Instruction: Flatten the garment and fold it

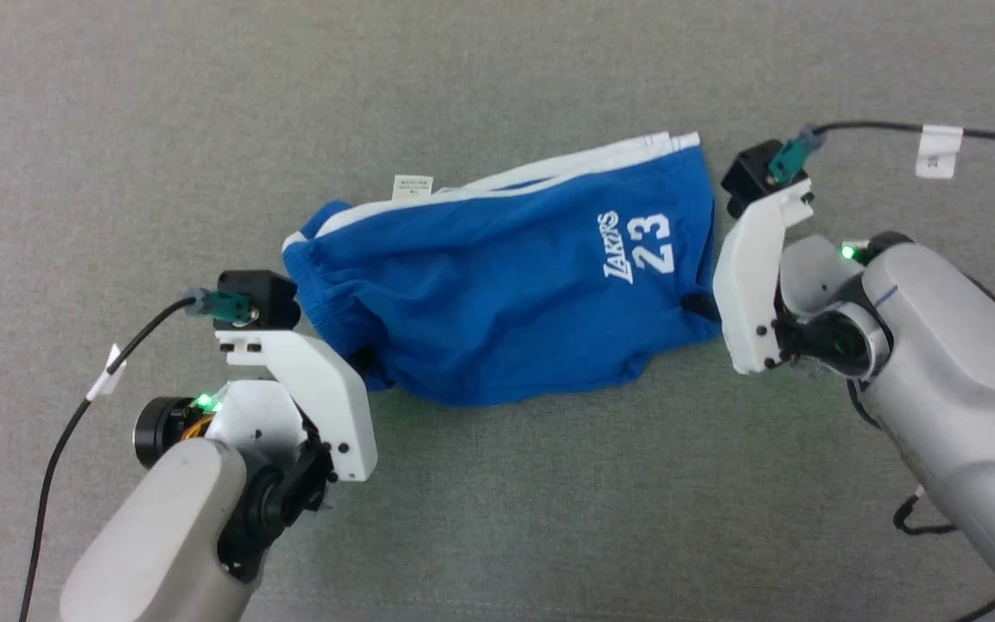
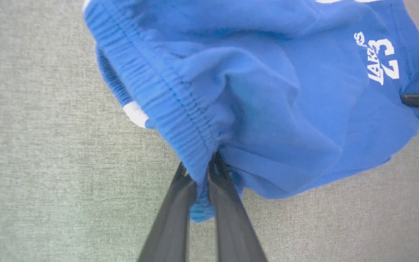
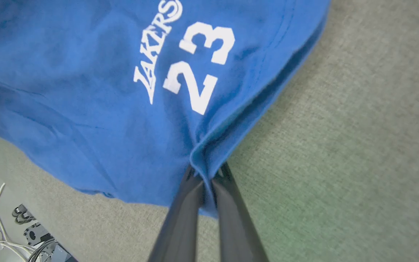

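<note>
The garment (image 1: 506, 294) lies bunched near the middle of the desk (image 1: 549, 518). The left pincer (image 2: 202, 171) is clamped on its waistband (image 2: 166, 109), the right pincer (image 3: 206, 174) on a leg hem (image 3: 253, 109). Both bites look thin — a hard outward pull could slip the shiny cloth free, or trap creases.

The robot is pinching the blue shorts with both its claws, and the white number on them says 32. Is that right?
Not quite. The white number on the shiny royal-blue basketball shorts reads 23, not 32, as the right wrist view shows. The rest holds: the left gripper and the right gripper are both pinched shut on the fabric.
</note>
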You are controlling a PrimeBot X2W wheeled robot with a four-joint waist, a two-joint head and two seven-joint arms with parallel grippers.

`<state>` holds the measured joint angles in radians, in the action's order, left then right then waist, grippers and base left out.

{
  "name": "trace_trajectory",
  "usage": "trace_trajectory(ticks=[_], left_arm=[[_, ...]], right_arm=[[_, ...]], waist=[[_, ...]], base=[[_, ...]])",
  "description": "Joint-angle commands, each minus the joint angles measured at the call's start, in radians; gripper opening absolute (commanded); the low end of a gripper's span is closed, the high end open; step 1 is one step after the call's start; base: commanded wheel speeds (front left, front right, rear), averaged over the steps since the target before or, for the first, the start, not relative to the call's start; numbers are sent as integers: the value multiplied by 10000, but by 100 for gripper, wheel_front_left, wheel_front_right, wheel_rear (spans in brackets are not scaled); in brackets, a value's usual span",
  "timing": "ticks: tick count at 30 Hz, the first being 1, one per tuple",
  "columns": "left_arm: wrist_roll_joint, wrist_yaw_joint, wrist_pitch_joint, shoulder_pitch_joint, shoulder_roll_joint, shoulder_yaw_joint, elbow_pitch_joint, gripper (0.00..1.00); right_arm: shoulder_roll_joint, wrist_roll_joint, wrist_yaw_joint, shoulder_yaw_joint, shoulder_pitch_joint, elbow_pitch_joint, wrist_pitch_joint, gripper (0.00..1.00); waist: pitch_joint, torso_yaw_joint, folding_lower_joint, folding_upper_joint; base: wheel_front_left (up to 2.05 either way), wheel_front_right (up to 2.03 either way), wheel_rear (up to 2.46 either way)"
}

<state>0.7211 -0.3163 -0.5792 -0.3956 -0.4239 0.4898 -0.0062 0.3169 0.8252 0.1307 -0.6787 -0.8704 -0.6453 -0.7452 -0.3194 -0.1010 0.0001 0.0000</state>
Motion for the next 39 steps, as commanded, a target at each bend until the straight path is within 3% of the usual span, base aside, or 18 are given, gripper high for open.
trace_trajectory(ticks=[1,9,15,21,23,24,25,34,39], left_arm=[[-51,85,41,132,-72,8,-51,0],[66,12,-358,903,-441,214,-736,0],[239,-329,-604,1969,-544,433,-1160,0],[408,-602,-446,2744,-410,479,-1049,0],[455,-596,-408,2870,-329,543,-949,0],[482,-632,-367,2920,-267,539,-894,33],[482,-642,-342,2972,-234,572,-840,100],[-179,-743,1136,3515,-299,462,-1270,100],[-960,-1081,2340,3567,-424,181,-1839,100]], right_arm=[[101,155,0,-127,341,53,109,0],[958,814,0,-311,1339,944,755,0],[1571,739,0,14,2814,1589,954,0],[1452,140,0,993,4338,1859,1111,0],[1242,-144,0,1313,4773,1911,1097,38],[1118,-289,0,1539,4973,1933,1164,78],[1007,-496,0,1738,5167,1962,1255,100],[-230,-2450,0,4286,6696,3079,2346,100],[-738,-3354,0,5475,7160,3877,2111,100]], waist=[[389,168,-1,0],[1464,729,-1,0],[1774,1198,-1,0],[1735,1498,-1,0],[1724,1529,-1,0],[1732,1535,-1,0],[1768,1542,-1,0],[2197,1612,-1,0],[2420,1428,-1,0]], base=[[0,0,0],[0,0,0],[0,0,0],[0,0,0],[0,0,0],[0,0,0],[0,0,0],[0,0,0],[0,0,0]])
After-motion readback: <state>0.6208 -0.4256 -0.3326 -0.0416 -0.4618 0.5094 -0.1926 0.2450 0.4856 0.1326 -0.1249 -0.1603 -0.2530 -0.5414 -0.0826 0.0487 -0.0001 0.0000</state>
